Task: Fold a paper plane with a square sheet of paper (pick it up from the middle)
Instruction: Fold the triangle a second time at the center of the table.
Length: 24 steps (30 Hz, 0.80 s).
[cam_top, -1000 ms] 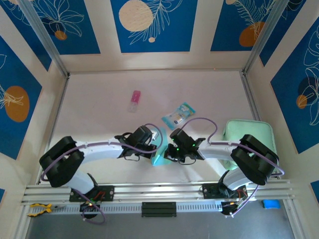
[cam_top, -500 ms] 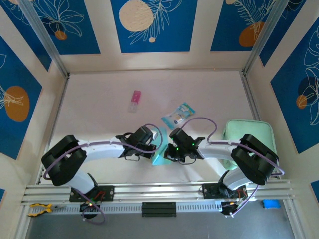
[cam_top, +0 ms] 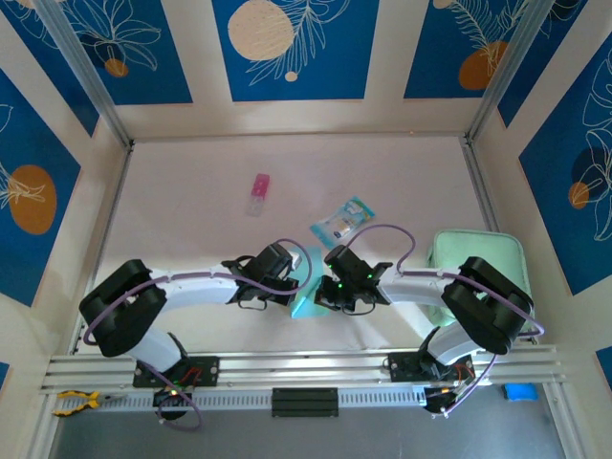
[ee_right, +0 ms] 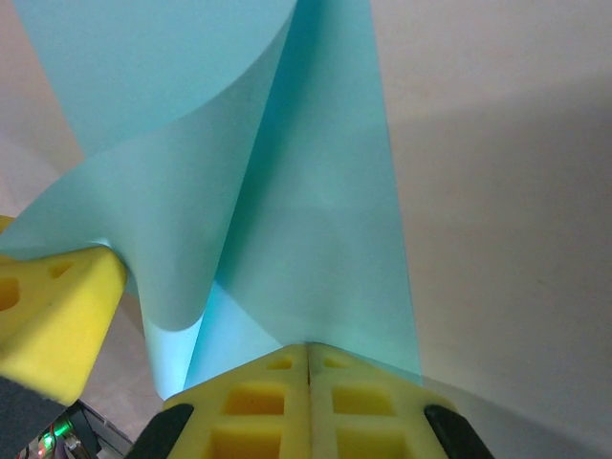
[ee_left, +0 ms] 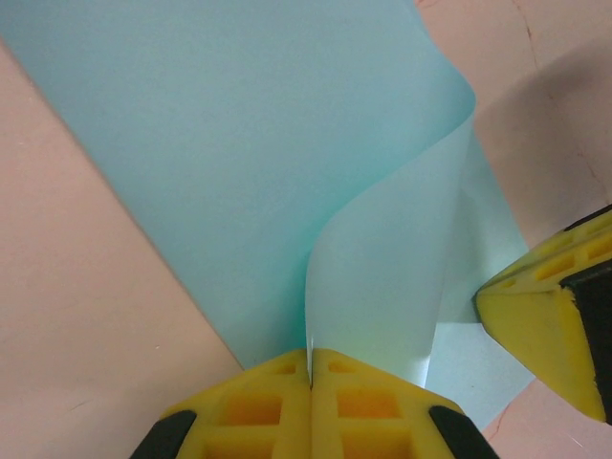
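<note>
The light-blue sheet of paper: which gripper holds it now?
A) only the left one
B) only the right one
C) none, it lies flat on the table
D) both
D: the left gripper and the right gripper are each shut on an edge of the square sheet of paper, which curls up between them.

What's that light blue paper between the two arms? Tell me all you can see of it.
The thin light-blue paper sheet is plain, unmarked and smooth. Part lies flat on the pale pink table; a flap curls upward. The left pincer and the right pincer, both yellow-tipped, are shut on it, close together near the table's front middle.
</note>
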{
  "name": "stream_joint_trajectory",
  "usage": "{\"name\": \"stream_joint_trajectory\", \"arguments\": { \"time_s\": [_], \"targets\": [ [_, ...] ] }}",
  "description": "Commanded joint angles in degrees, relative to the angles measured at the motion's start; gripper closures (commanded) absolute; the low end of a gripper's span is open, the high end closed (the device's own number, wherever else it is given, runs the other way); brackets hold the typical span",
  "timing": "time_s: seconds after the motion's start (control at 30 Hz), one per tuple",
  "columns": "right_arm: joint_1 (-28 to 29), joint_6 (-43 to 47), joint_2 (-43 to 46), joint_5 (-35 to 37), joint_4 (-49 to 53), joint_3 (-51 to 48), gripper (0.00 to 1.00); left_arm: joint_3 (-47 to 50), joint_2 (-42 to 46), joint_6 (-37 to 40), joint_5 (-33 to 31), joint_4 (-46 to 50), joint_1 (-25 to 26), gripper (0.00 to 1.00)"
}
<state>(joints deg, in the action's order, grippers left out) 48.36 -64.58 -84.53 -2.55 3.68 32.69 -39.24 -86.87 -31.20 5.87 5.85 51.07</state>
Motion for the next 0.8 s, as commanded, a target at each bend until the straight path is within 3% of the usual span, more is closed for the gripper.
{"name": "stream_joint_trajectory", "arguments": {
  "time_s": [0.0, 0.77],
  "targets": [
    [0.2, 0.6, -1.3, 0.3, 3.8, -0.1, 0.99, 0.7, 0.1, 0.0, -0.4, 1.5, -0.7, 1.0],
    [0.4, 0.5, -1.3, 0.3, 3.7, -0.2, 0.99, 0.3, 0.0, 1.1, -0.7, -0.6, -0.7, 0.99]
  ]
}}
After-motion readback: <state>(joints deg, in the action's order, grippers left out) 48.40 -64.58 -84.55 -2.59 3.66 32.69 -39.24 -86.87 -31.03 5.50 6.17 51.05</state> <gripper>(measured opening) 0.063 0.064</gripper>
